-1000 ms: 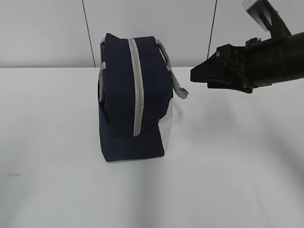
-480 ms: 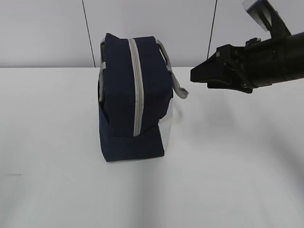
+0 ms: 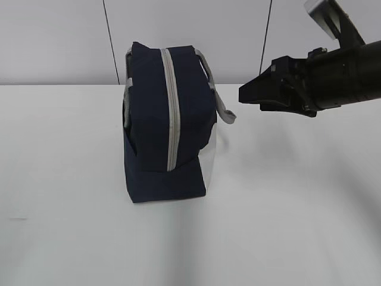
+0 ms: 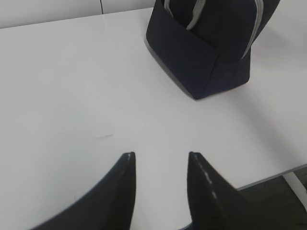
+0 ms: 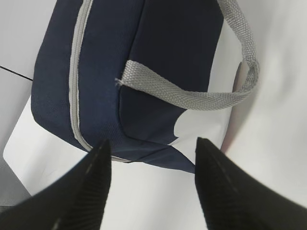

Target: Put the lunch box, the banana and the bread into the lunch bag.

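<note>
The navy lunch bag (image 3: 166,131) stands on the white table with its grey zipper (image 3: 172,119) running over the top and down the front, closed along the stretch I see. My right gripper (image 3: 243,94) hovers open just right of the bag, level with its grey handle (image 3: 225,112). In the right wrist view the bag (image 5: 158,43) and handle loop (image 5: 192,98) lie just beyond my open right gripper (image 5: 153,141). My left gripper (image 4: 161,155) is open over bare table, well short of the bag (image 4: 201,43). The lunch box, banana and bread are out of view.
The white table (image 3: 297,208) spreads around the bag on all sides. Its edge (image 4: 268,175) shows at the lower right of the left wrist view. A pale wall with dark vertical seams (image 3: 110,42) stands behind.
</note>
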{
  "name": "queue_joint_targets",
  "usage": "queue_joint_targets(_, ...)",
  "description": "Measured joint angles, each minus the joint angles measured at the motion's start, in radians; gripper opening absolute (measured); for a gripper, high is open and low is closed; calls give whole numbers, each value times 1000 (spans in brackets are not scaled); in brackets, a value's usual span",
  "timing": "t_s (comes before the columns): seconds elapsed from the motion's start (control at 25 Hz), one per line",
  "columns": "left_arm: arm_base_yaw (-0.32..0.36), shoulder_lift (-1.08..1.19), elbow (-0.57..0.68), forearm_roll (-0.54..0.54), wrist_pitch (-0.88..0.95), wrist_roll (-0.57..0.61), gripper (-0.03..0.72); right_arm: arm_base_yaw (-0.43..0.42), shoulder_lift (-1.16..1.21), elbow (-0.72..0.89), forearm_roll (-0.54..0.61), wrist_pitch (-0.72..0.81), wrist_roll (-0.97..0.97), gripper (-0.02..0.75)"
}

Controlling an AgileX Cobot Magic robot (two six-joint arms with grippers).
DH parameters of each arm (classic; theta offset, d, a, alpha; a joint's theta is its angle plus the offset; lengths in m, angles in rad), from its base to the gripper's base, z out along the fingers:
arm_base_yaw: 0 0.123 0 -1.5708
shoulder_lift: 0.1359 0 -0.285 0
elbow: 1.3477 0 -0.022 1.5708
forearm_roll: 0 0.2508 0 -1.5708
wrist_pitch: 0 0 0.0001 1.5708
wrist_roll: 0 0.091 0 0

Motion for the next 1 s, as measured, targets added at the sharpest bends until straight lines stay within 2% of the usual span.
queue_joint_targets(0.48,7,0,0,1,0,-2,241,0,0,0,0,0,2,440)
queue_joint_targets(0.56,34,0,0,1,0,-2,241,0,0,0,0,-2,8,440)
queue_joint_targets(0.76,156,0,0,1,0,-2,241,0,0,0,0,-10,10,440)
queue_joint_targets(1.0,172,0,0,1,0,-2,238,0,0,0,0,-10,12,440)
